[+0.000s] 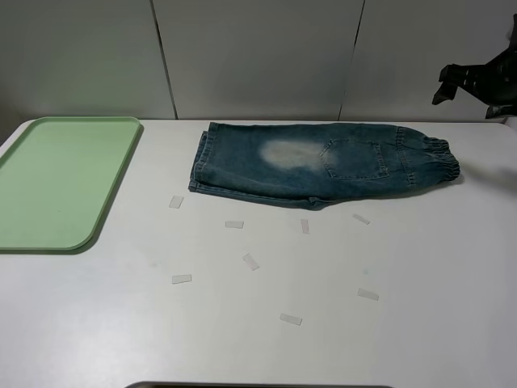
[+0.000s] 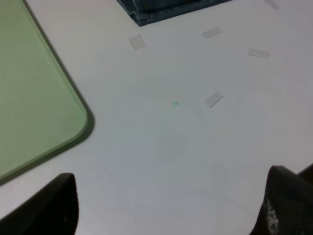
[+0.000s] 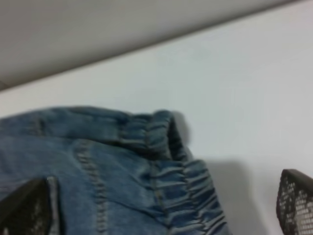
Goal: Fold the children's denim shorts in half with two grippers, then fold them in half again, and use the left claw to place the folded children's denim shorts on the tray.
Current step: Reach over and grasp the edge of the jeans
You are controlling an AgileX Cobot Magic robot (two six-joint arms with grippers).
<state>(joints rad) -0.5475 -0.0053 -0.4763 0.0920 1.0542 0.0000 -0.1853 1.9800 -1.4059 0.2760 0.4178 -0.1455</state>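
The children's denim shorts (image 1: 323,166) lie flat on the white table, doubled lengthwise, with the gathered waistband (image 3: 166,152) to the right and the leg hems to the left. My right gripper (image 1: 452,85) hangs in the air above and to the right of the waistband. It is open, and in its wrist view the right gripper (image 3: 161,210) has nothing between its fingers while the shorts (image 3: 98,161) lie below them. The left claw (image 2: 166,205) is open over bare table near the tray's corner, outside the high view. The pale green tray (image 1: 56,182) holds nothing; its corner (image 2: 73,117) and a shorts hem (image 2: 161,10) show in the left wrist view.
Several small pale tape strips (image 1: 251,261) lie scattered on the table in front of the shorts, and some of these strips (image 2: 213,99) show in the left wrist view. Grey wall panels (image 1: 258,56) close off the back. A dark edge (image 1: 258,385) lines the table's front.
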